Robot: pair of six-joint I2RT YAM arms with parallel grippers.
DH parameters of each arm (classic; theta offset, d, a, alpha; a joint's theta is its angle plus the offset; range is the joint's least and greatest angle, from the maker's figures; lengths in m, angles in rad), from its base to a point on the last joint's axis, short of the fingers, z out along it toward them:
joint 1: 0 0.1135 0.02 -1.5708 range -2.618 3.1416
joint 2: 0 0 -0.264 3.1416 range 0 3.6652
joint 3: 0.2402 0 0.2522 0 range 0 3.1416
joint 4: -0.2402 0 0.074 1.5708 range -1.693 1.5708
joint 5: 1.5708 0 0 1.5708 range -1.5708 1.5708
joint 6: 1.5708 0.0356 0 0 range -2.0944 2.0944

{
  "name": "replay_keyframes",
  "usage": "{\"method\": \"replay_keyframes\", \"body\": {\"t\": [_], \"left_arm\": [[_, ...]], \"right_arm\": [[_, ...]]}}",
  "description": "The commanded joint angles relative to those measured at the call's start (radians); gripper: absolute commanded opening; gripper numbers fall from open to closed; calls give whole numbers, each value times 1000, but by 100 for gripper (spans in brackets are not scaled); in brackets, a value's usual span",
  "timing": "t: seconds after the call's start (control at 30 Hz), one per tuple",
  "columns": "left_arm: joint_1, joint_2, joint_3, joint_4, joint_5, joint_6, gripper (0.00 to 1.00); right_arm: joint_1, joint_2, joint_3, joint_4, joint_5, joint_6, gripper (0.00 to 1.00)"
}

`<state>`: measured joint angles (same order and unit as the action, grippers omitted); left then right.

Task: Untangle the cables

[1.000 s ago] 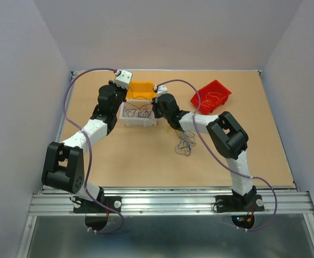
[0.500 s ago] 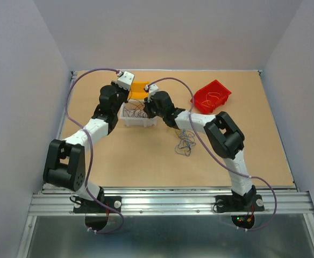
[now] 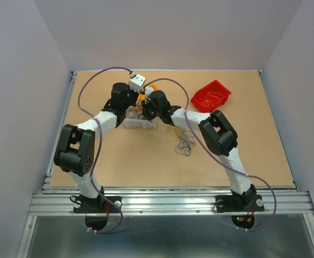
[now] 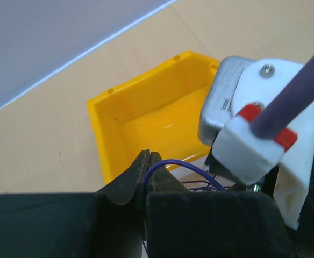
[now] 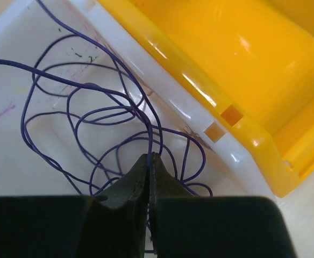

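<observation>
Thin purple cables [image 5: 100, 110] lie looped in a white bin [image 5: 33, 156], which also shows in the top view [image 3: 141, 122]. My right gripper [image 5: 148, 157] is shut on one purple strand over that bin. My left gripper [image 4: 148, 157] is shut on a purple cable [image 4: 181, 166] that arches to the right, just in front of a yellow bin [image 4: 151, 115]. Both grippers meet above the white bin, the left [image 3: 131, 102] and the right [image 3: 146, 105] side by side. A small clump of mixed cables [image 3: 185, 143] lies on the table to the right.
A yellow bin [image 5: 237, 59] stands right behind the white one. A red bin [image 3: 211, 97] holding orange-yellow strands is at the back right. The right wrist's camera housing [image 4: 254, 115] is close to my left fingers. The brown table [image 3: 141, 161] spreads in front.
Both grippers have moved towards each other over the white bin. The left arm has swung right, the right arm left. The clump on the table has not moved.
</observation>
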<state>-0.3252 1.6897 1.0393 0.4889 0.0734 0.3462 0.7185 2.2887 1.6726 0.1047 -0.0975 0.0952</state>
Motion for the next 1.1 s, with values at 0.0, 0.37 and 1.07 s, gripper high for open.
{"method": "replay_keyframes", "body": {"t": [0.0,0.37,1.07], "left_arm": [[0,30,94,-68,54,-38,0],[32,87,188,-227,242,-118,0],[41,62,169,-217,249,-79,0]], "right_arm": [[2,23,38,-48,-74,-23,6],[1,-9,-6,-17,-71,-22,20],[1,-301,-410,366,42,-2,68]]}}
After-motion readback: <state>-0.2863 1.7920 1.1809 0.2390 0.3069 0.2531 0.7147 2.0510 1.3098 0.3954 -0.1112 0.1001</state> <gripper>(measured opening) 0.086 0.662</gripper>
